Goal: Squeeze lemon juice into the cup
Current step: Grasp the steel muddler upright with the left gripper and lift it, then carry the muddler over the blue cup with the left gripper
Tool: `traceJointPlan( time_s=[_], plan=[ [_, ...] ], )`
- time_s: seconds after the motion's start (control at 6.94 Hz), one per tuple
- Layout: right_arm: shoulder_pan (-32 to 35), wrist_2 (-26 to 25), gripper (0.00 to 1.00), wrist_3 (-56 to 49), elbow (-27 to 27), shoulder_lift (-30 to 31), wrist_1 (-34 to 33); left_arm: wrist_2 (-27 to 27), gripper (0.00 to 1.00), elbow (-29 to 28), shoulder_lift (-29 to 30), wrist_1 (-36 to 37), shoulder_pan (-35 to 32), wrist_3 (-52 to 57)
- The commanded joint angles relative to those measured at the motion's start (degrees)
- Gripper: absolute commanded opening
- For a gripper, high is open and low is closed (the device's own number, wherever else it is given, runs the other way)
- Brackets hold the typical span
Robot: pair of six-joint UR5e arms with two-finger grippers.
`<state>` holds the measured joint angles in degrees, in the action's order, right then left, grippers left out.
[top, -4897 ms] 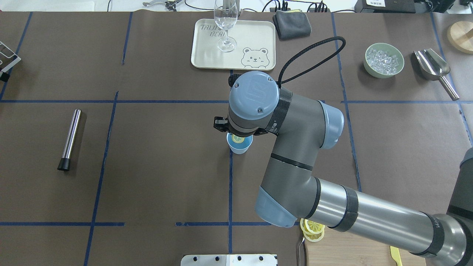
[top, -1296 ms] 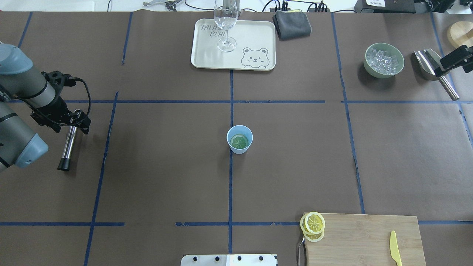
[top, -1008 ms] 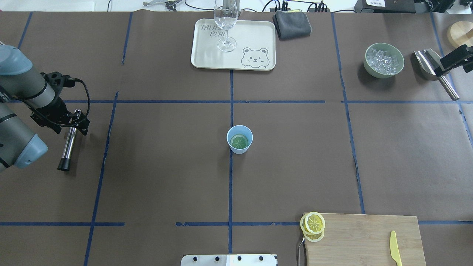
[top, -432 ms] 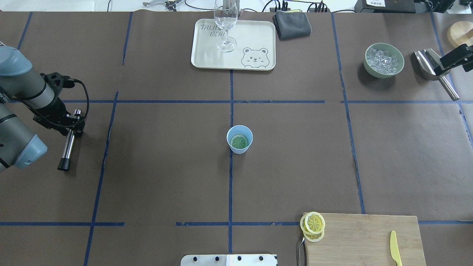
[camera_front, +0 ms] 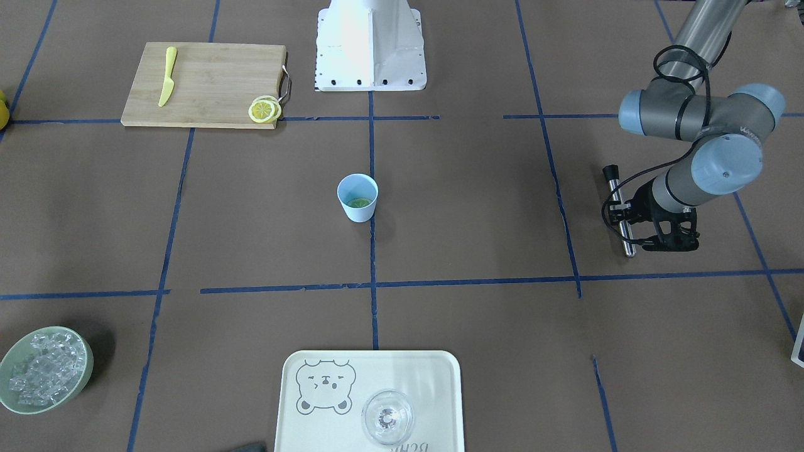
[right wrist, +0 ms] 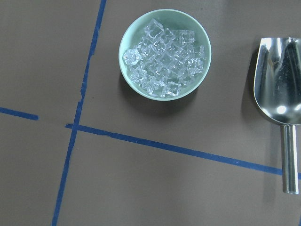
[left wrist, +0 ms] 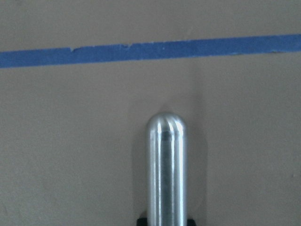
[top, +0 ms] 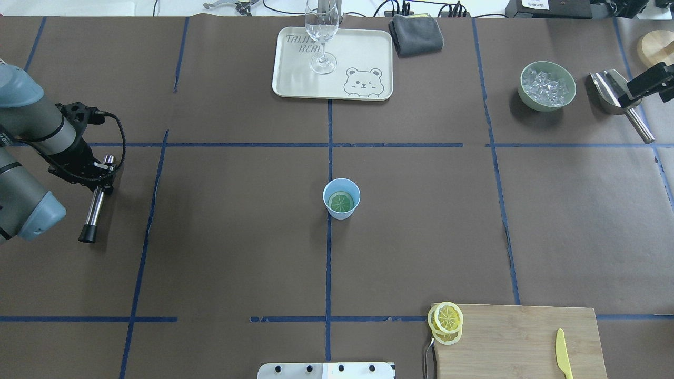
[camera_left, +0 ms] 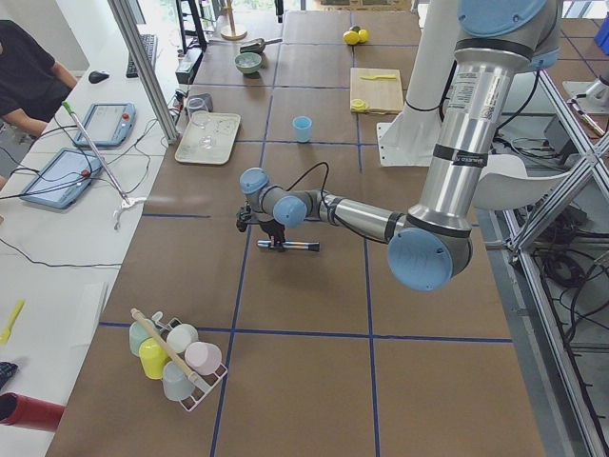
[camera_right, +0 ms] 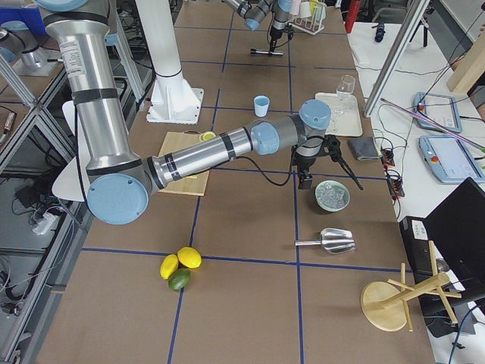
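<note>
Lemon (top: 340, 201) in cup (top: 342, 215), tray (top: 363, 52) beyond it, cutting board (top: 516, 337) nearer, to its right.

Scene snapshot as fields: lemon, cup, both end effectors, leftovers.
lemon: one slice, lying flat inside the cup
cup: upright at table centre, on a blue tape line
left end effector: low at the table's left side, closed on the steel rod
right end effector: far right, above the metal scoop; open
spare slices: stacked at the cutting board corner

Grey arms (camera_left: 473, 105) bear pale-blue caps (camera_front: 725, 164), black cables (top: 124, 142), perhaps lettering (camera_front: 750, 130).
</note>
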<state>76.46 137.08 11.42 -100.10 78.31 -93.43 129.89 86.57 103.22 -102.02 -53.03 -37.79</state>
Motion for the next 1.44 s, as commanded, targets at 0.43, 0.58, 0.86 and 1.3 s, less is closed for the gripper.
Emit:
traceJointPlan(
  time_s=[0.43,0.58,0.86,1.3],
  plan=[
    [1.4,0.0,1.00,-0.1,-0.2,0.5,0.1,-6.7,0.00,11.2,-0.6,0.2,-6.1,-0.8],
    [1.5,-0.1,1.00,-0.1,-0.2,0.8,0.1,-11.5,0.00,12.7,0.8,-0.1,-5.8,-2.7],
    [1.8,-0.5,1.00,0.0,-1.1,1.1,0.1,-29.7,0.00,19.7,4.1,-0.2,-1.8,-5.9],
    [2.8,-0.6,1.00,-0.1,-1.9,2.9,0.1,-39.0,0.00,22.7,11.5,-0.5,4.0,-13.3]
  ],
)
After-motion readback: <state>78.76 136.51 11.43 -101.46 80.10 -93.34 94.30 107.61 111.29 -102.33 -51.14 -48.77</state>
